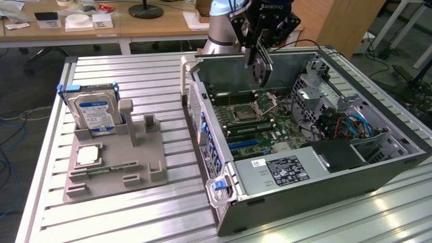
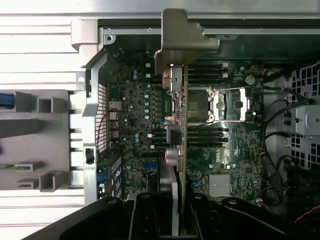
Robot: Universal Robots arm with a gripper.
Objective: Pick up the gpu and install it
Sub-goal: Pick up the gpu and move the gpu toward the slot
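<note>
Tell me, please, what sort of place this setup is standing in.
Probably a robotics lab or workshop: an open computer case sits on a slatted aluminium table, a grey fixture beside it holds a hard drive, and office desks stand behind. The end effector holds the gpu over the case.

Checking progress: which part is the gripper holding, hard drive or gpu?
The gpu, on edge in the gripper over the open case; the hard drive stands in the grey holder.

Wooden desk behind, grey floor (cables trailing), ribbed metal table, wooden cabinet.
</note>
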